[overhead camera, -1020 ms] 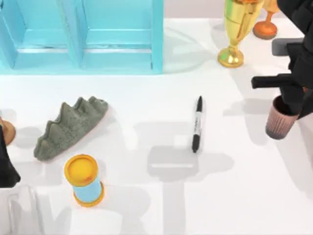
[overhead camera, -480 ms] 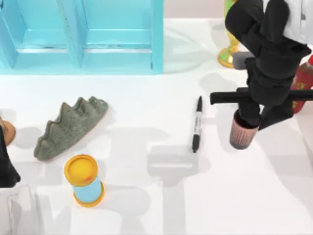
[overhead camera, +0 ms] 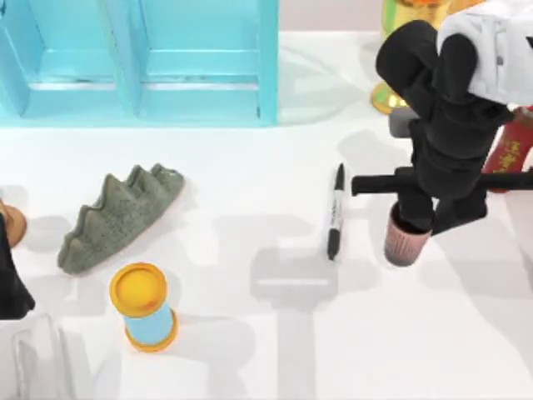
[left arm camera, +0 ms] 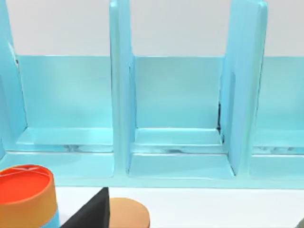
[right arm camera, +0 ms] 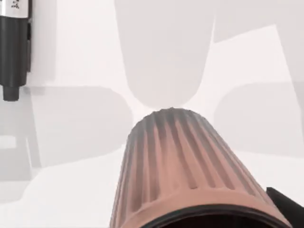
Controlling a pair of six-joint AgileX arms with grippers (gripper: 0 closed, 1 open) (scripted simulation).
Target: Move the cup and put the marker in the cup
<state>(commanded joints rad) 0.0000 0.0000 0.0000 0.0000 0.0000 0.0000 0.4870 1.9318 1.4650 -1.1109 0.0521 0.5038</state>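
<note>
The cup (overhead camera: 406, 240), a ribbed pinkish-brown tumbler, stands upright just right of the marker, with my right gripper (overhead camera: 420, 215) shut on its rim from above. In the right wrist view the cup's ribbed wall (right arm camera: 183, 161) is close up, its base at or just above the white table. The marker (overhead camera: 335, 212) lies flat near the table's middle, black with a white label band; its end (right arm camera: 13, 52) appears in the right wrist view. My left arm (overhead camera: 8, 279) is parked at the left edge.
A light blue shelf unit (overhead camera: 141, 58) runs along the back left. A grey-green spiky object (overhead camera: 117, 218) and a blue cylinder with yellow ends (overhead camera: 143, 307) sit at the left. A gold trophy (overhead camera: 390, 93) and a red bottle (overhead camera: 510, 154) stand behind my right arm.
My right gripper has carried the cup leftward from the table's right edge to beside the marker. The marker and the left arm have not moved.
</note>
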